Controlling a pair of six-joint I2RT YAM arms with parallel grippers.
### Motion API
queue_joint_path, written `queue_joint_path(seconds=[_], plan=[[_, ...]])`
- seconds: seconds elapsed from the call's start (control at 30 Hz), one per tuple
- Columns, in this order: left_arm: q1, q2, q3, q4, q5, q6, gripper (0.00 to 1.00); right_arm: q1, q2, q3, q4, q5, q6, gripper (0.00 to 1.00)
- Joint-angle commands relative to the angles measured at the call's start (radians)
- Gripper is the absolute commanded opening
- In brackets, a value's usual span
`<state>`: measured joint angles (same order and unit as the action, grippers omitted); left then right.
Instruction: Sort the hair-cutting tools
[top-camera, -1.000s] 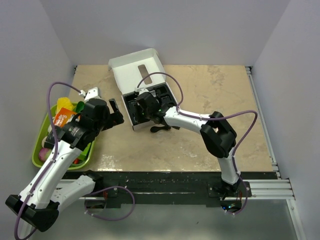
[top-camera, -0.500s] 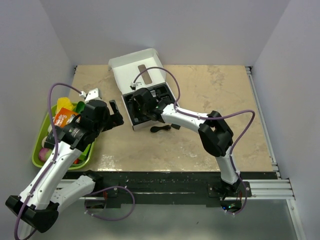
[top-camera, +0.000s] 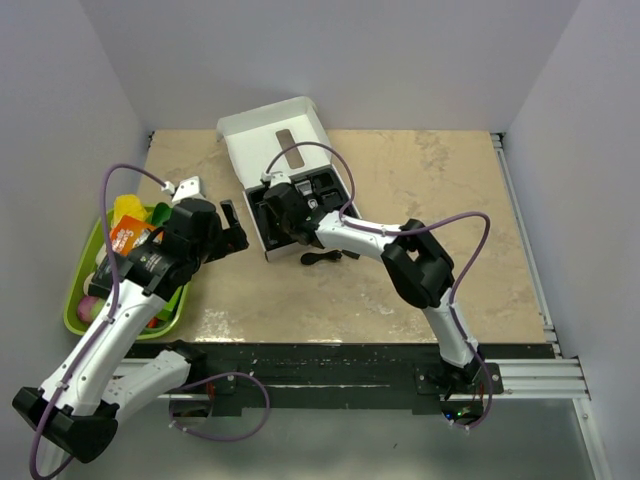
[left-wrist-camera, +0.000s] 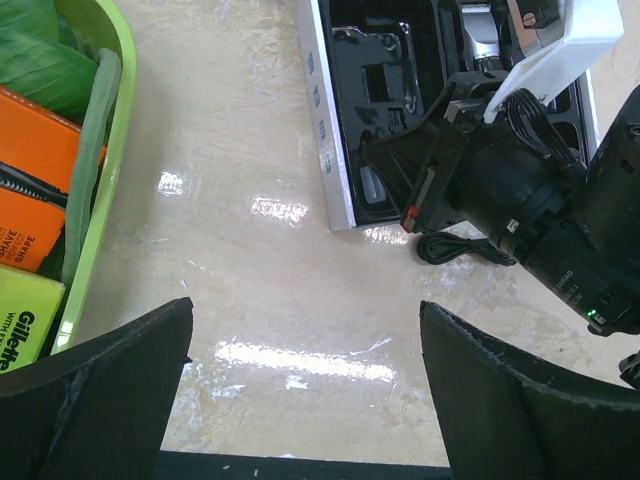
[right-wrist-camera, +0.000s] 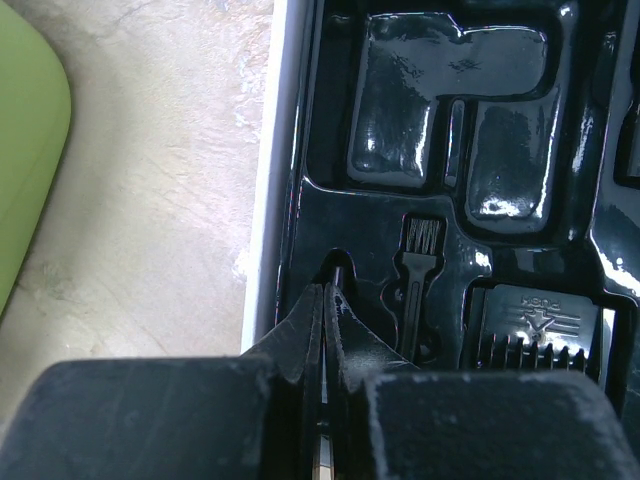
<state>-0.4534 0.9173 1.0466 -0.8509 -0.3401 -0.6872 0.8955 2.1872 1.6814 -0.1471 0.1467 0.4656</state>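
Observation:
The white box (top-camera: 272, 135) lies open, its black insert (right-wrist-camera: 505, 215) holding a comb attachment (right-wrist-camera: 535, 335) and a small brush (right-wrist-camera: 418, 270). The clipper's silver blade head (left-wrist-camera: 480, 35) shows in the insert in the left wrist view. The thin black cord (top-camera: 320, 258) lies coiled on the table in front of the box, also in the left wrist view (left-wrist-camera: 465, 250). My right gripper (right-wrist-camera: 328, 285) is down in the insert's near-left corner (top-camera: 278, 208), shut on a thin piece whose tip sits in a narrow slot. My left gripper (left-wrist-camera: 305, 340) is open and empty, above the table left of the box (top-camera: 232, 225).
A green tray (top-camera: 75, 300) with colourful packets stands at the left edge; its rim shows in the left wrist view (left-wrist-camera: 95, 150) and the right wrist view (right-wrist-camera: 25, 150). The box lid stands up at the back. The right arm's forearm crosses over the cord.
My right gripper has shifted only a little and come down slightly, over the insert's left part. The left arm has barely moved.

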Motion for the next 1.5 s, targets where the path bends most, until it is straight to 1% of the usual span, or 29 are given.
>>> queue_joint_path(seconds=[0.0,0.23,0.47,0.5,0.53,0.57,0.63,0.67,0.73,0.77,0.9,0.97,1.03,1.2,1.23,1.3,1.37,1.4,1.47], plan=[[0.005,0.003,0.001,0.036,0.009,0.023,0.99,0.003,0.013,0.006,-0.011,0.027,-0.025,0.0],[0.005,0.009,0.007,0.041,0.018,0.021,0.99,0.003,-0.058,0.008,-0.026,0.056,-0.042,0.0],[0.005,0.008,0.021,0.038,0.018,0.037,0.99,0.003,-0.237,-0.064,-0.052,0.139,-0.068,0.0],[0.005,0.008,0.023,0.036,0.018,0.04,0.99,0.003,-0.28,-0.074,-0.06,0.154,-0.073,0.04],[0.005,0.009,0.026,0.035,0.018,0.04,0.99,0.003,-0.299,-0.084,-0.083,0.163,-0.08,0.14],[0.005,0.008,0.03,0.033,0.019,0.041,0.99,0.003,-0.319,-0.106,-0.097,0.169,-0.088,0.18],[0.005,0.006,0.03,0.033,0.021,0.041,0.99,0.003,-0.366,-0.13,-0.141,0.189,-0.12,0.32],[0.005,0.002,0.03,0.033,0.026,0.044,0.99,0.003,-0.38,-0.158,-0.16,0.195,-0.134,0.44],[0.005,-0.003,0.027,0.033,0.03,0.046,0.99,0.003,-0.412,-0.183,-0.216,0.227,-0.177,0.52],[0.005,-0.005,0.024,0.035,0.033,0.046,0.99,0.003,-0.418,-0.208,-0.235,0.237,-0.194,0.59],[0.005,-0.014,0.018,0.042,0.049,0.048,0.99,0.003,-0.423,-0.244,-0.356,0.243,-0.277,0.71],[0.005,-0.018,0.018,0.047,0.059,0.049,0.99,0.003,-0.412,-0.259,-0.39,0.223,-0.315,0.73],[0.005,-0.026,0.018,0.047,0.064,0.051,0.99,0.003,-0.42,-0.305,-0.387,0.215,-0.349,0.75],[0.005,-0.038,-0.017,0.079,0.099,0.055,0.99,0.003,-0.438,-0.345,-0.382,0.24,-0.341,0.76],[0.005,-0.035,-0.04,0.091,0.11,0.06,0.99,0.003,-0.441,-0.35,-0.385,0.252,-0.316,0.76],[0.004,-0.025,-0.071,0.145,0.183,0.069,0.99,0.003,-0.461,-0.359,-0.405,0.31,-0.274,0.77],[0.002,0.009,-0.115,0.177,0.232,0.072,0.98,0.003,-0.486,-0.379,-0.42,0.364,-0.199,0.79],[0.001,0.026,-0.125,0.191,0.236,0.072,0.97,0.003,-0.518,-0.385,-0.442,0.41,-0.139,0.79],[-0.016,0.075,-0.145,0.202,0.224,0.081,0.96,0.003,-0.552,-0.41,-0.465,0.445,-0.078,0.81]])
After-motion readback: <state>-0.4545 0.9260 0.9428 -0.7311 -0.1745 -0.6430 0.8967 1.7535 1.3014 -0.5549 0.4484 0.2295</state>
